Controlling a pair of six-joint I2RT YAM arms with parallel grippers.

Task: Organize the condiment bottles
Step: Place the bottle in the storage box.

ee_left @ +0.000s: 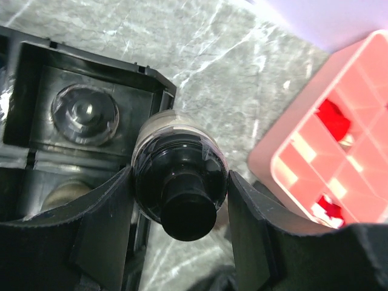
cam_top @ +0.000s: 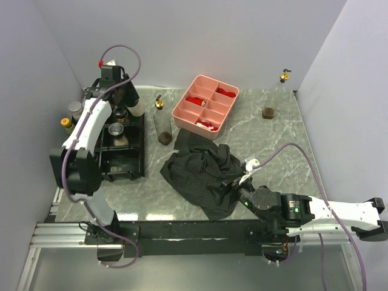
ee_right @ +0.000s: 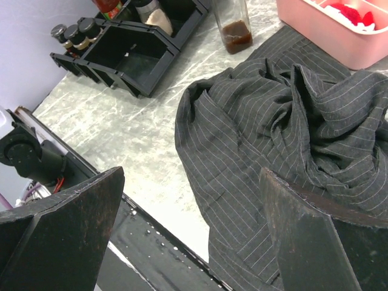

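The black-capped bottle point(ee_left: 182, 160), clear-bodied, is pinched at its shoulder between the two fingers point(ee_left: 103, 224) of the left claw point(ee_left: 179, 179), which is closed only as far as the bottle's width. It hangs at the far right corner of the black tray point(ee_left: 154, 76); whether it is over the rim or just outside it I cannot tell. A clear-lidded jar point(ee_left: 85, 112) stands in the corner compartment just beside it. The pink tray point(ee_left: 267, 163) lies to the right, with a strip of bare marble between the two trays.

A grey-capped jar point(cam_top: 75, 108) and a yellow-capped jar point(cam_top: 65, 123) sit outside the black tray, by the left wall. A gold-capped sauce bottle point(cam_top: 162, 127) stands between the trays. Another gold-capped bottle sits alone well to the right.

The right claw point(ee_right: 193, 176) is spread wide with nothing in it, well above the striped cloth point(ee_right: 285, 121) near the front edge of the table point(cam_top: 267, 145). Bare marble shows right of the cloth.
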